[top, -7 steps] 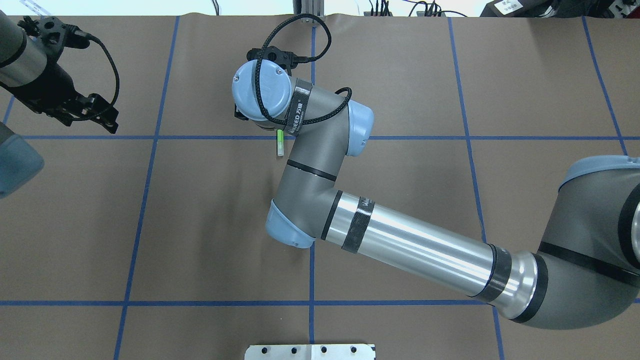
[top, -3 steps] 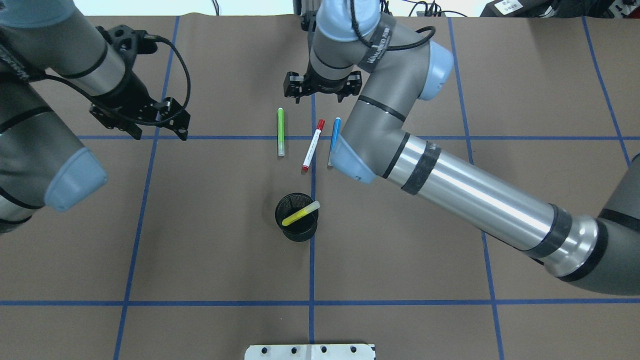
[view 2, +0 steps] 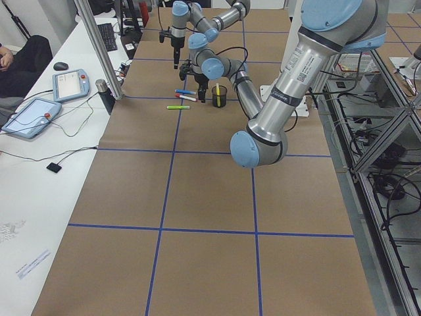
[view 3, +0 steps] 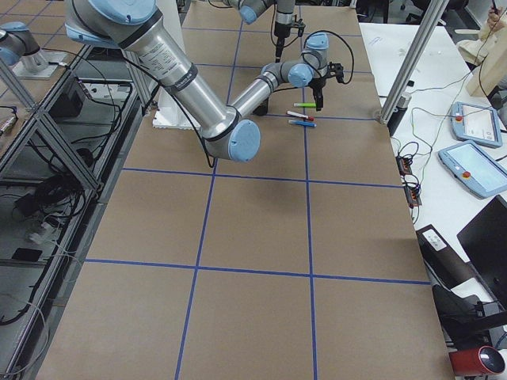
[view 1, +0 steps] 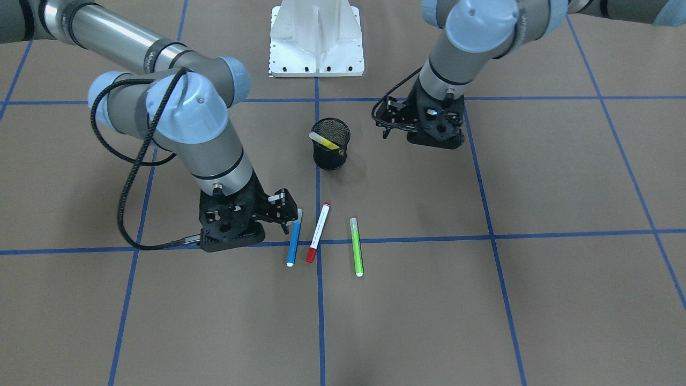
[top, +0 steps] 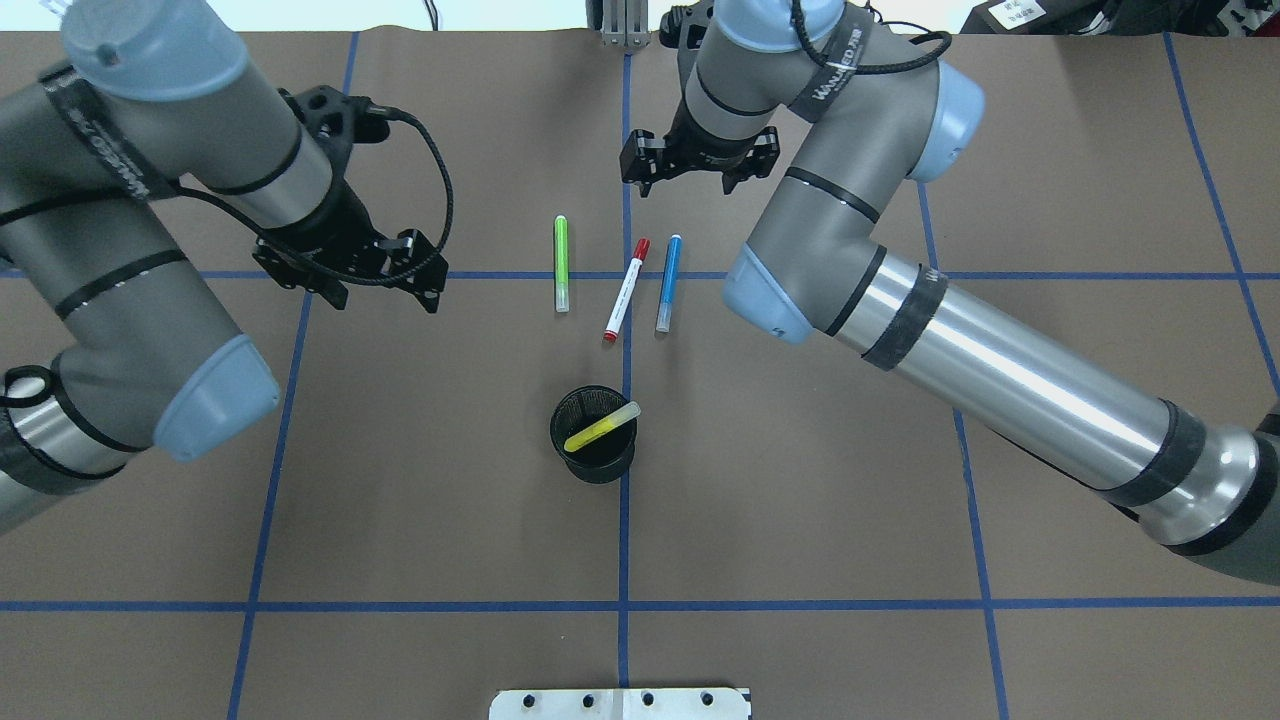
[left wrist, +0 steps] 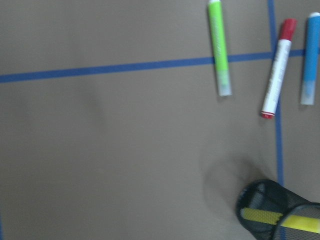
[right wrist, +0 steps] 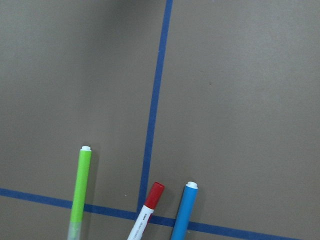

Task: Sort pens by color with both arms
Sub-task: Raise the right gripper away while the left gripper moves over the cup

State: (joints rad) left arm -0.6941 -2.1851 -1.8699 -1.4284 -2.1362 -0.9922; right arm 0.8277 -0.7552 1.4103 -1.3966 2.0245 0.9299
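Three pens lie side by side on the brown table: light green (top: 561, 265), white with red cap (top: 626, 290), and blue (top: 668, 283). A yellow pen (top: 600, 428) leans inside the black mesh cup (top: 593, 450). My right gripper (top: 692, 178) hovers open and empty just beyond the blue and red pens; in the front view it (view 1: 268, 217) is beside the blue pen (view 1: 293, 238). My left gripper (top: 350, 278) is open and empty, left of the green pen. The left wrist view shows the green pen (left wrist: 219, 47) and the cup (left wrist: 267, 205).
The white base pedestal (view 1: 316, 43) stands at the robot's edge of the table. Blue tape lines (top: 624, 520) grid the brown surface. Side tables hold teach pendants (view 2: 29, 117), and a person's hand (view 2: 5, 58) rests at the far left.
The right arm has swung off the pens toward the far side and right, uncovering them and the cup. The left arm has moved in from the far left toward the green pen.
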